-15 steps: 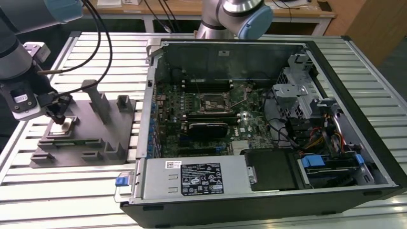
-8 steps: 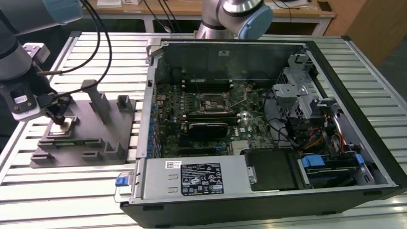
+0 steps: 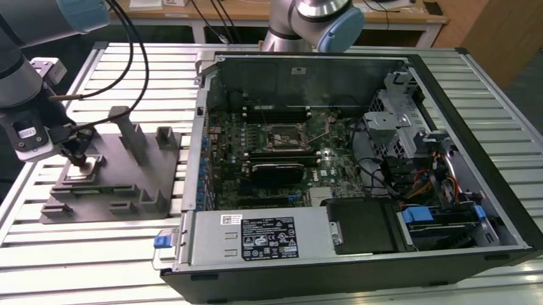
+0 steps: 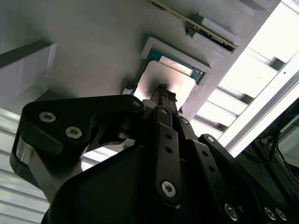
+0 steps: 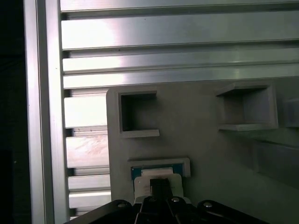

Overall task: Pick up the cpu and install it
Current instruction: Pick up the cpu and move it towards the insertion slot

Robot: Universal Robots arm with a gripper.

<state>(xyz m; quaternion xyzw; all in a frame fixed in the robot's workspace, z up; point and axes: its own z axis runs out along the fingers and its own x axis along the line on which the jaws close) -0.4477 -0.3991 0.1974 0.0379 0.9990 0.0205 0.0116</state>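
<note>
Slotted table (image 3: 127, 70): cpu (image 4: 176, 80) is seated in grey fixture (image 3: 144, 184); gripper (image 4: 162, 92), jaws together, is centred on its lid; square contact is advised.

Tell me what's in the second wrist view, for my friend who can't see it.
A black claw, its tips together, points at the middle of the flat silver cpu. The cpu lies in a square pocket of a grey fixture. Bright metal table slats run beside the fixture.
</note>
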